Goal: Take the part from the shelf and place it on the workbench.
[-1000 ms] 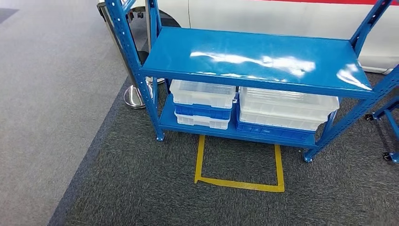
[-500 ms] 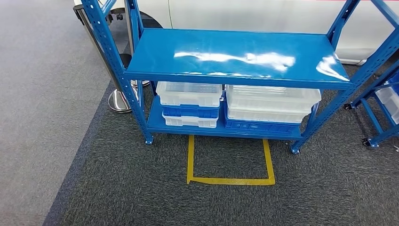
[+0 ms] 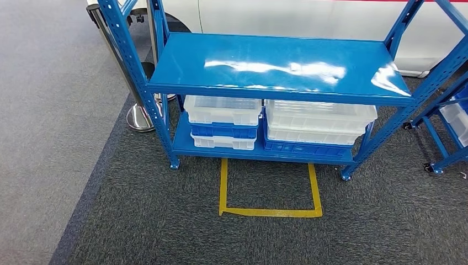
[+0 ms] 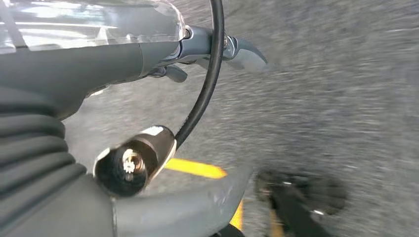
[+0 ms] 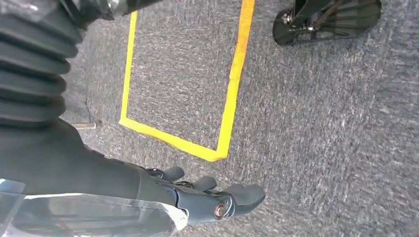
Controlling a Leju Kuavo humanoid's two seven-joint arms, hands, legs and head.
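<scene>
Shelf unit (image 3: 276, 61) stands on the carpet, far side of a taped floor square (image 3: 270, 190). Lower shelf holds two stacks of bins side by side: left stack (image 3: 222, 122), right stack (image 3: 317, 128). Stanchion base (image 3: 138, 117) just left of the unit. Second rack (image 3: 450, 130) at right.

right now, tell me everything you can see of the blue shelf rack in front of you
The blue shelf rack is painted metal with perforated corner posts. It stands upright on dark carpet, just behind a yellow tape outline on the floor. Its glossy upper shelf is bare and reflects the lights. On the lower shelf sit two stacks of bins side by side: a narrower left stack and a wider right stack, each of translucent white bins with a blue one among them. A chrome post base stands beside its left front leg.
</scene>
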